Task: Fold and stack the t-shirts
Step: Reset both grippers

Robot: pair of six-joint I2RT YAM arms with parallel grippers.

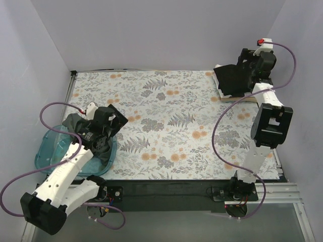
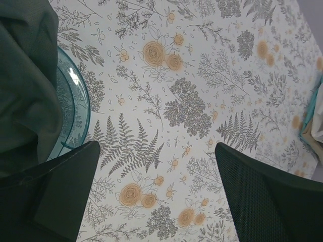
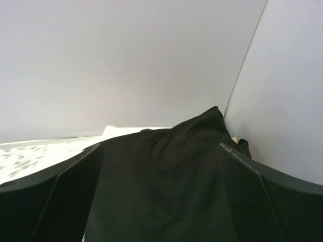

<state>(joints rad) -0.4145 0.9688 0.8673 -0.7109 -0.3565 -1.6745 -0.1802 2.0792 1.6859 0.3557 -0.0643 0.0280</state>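
The black t-shirt [image 1: 233,79] lies folded at the far right corner on top of a white one [image 1: 218,67] and a tan one [image 1: 241,99]. My right gripper [image 1: 247,68] is over it, open, with the black cloth [image 3: 161,191] filling the space between its fingers [image 3: 70,196]. The dark grey-green t-shirt [image 1: 75,123] lies crumpled in the blue tub [image 1: 48,146] at the left; it also shows in the left wrist view [image 2: 25,85]. My left gripper [image 1: 117,121] is open and empty [image 2: 157,146] above the floral table, just right of the tub.
The tub's rim [image 2: 83,108] is next to my left finger [image 2: 65,191]. The floral tablecloth [image 1: 166,121] covers the table. Grey walls close in the back and both sides. The stack's edge [image 2: 315,126] shows at the far right of the left wrist view.
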